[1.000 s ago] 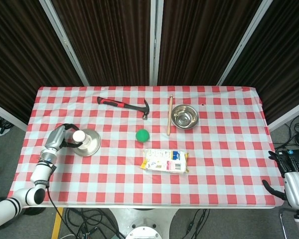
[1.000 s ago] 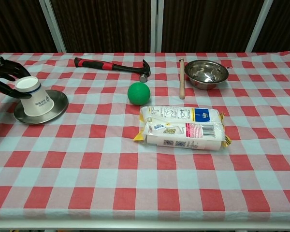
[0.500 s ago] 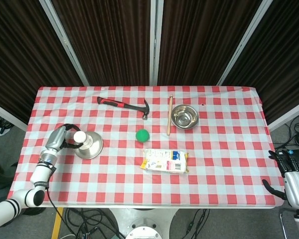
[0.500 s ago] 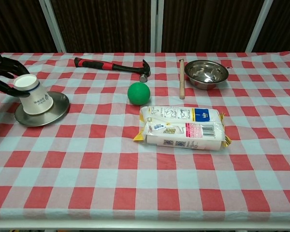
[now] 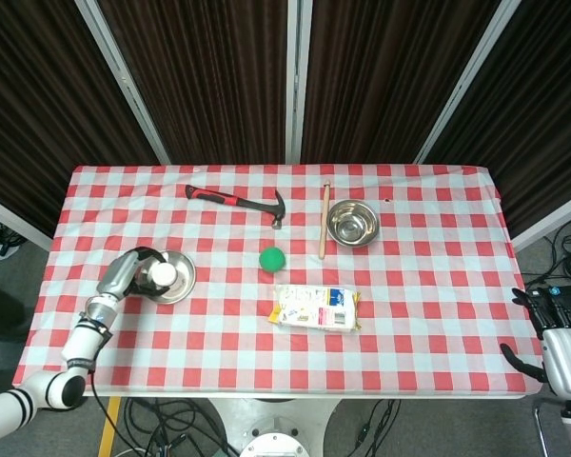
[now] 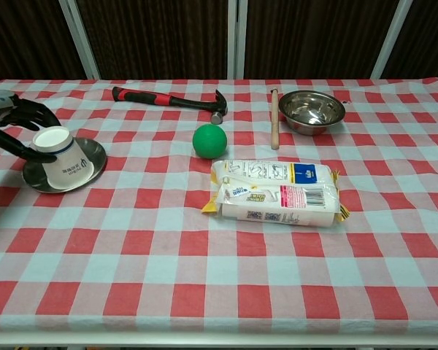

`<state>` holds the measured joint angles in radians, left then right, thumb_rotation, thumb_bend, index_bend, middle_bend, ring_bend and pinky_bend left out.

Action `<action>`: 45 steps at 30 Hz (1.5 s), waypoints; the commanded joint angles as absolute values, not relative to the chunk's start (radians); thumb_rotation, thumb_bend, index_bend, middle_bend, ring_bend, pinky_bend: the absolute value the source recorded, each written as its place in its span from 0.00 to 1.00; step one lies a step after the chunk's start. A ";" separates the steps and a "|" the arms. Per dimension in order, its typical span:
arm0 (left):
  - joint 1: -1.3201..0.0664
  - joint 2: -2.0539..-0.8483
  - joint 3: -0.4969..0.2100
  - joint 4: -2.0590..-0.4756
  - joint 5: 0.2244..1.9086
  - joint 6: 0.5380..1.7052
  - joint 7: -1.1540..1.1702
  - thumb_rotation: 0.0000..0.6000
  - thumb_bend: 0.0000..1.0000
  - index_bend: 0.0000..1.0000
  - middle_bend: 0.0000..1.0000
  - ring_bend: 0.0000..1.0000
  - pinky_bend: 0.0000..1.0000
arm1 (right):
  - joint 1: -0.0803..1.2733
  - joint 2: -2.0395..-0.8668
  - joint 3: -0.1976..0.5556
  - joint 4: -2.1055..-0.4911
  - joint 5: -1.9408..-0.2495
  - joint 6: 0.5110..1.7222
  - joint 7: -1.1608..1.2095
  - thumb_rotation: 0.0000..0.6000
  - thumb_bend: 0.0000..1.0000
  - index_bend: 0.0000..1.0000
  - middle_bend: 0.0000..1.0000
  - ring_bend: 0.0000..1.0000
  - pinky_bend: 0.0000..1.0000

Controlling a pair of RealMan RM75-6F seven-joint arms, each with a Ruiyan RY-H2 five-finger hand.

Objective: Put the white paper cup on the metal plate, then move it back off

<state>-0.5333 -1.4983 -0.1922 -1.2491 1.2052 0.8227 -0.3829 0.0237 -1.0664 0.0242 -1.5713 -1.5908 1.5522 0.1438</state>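
- Currently the left hand (image 6: 11, 124) has its dark fingers (image 6: 31, 111) wrapped around the white paper cup (image 6: 64, 158), gripping near its base end.
- Cup is upside down and tilted, sitting on the metal plate (image 6: 93, 151), near the table's left edge.
- Head view: same hand (image 5: 126, 274) at the plate (image 5: 181, 276), cup (image 5: 162, 274) between its fingers.
- Right hand (image 5: 557, 328) sits off the table's right corner, well apart from everything; fingers look slightly spread, holding nothing.
- Hammer (image 6: 168, 100), green ball (image 6: 209, 140), wooden stick (image 6: 274, 117), steel bowl (image 6: 311, 111) lie across the far side of the checkered cloth (image 6: 219, 248).
- Pack of wipes or tissues lies in front of the ball.
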 commanded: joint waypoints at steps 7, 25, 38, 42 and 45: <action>-0.543 -1.547 -0.235 -1.145 1.125 0.844 -0.343 1.00 0.23 0.56 0.31 0.15 0.14 | 0.024 -1.067 0.024 -1.567 -1.590 1.551 0.148 1.00 0.15 0.13 0.26 0.08 0.18; -0.525 -1.481 -0.200 -1.263 1.191 0.821 -0.386 1.00 0.23 0.56 0.31 0.15 0.14 | 0.022 -1.066 0.024 -1.570 -1.594 1.556 0.146 1.00 0.15 0.13 0.26 0.08 0.18; -0.557 -1.513 -0.328 -1.128 1.073 0.894 -0.377 1.00 0.23 0.56 0.31 0.15 0.14 | 0.019 -1.067 0.021 -1.566 -1.601 1.565 0.153 1.00 0.15 0.13 0.26 0.08 0.18; -0.619 -1.577 -0.351 -0.987 1.008 0.801 -0.351 1.00 0.23 0.55 0.31 0.15 0.14 | 0.015 -1.069 0.021 -1.561 -1.600 1.570 0.160 1.00 0.15 0.13 0.26 0.08 0.18; -0.658 -1.627 -0.361 -0.895 0.985 0.750 -0.347 1.00 0.23 0.54 0.30 0.15 0.14 | 0.011 -1.068 0.020 -1.559 -1.597 1.574 0.162 1.00 0.15 0.13 0.26 0.08 0.18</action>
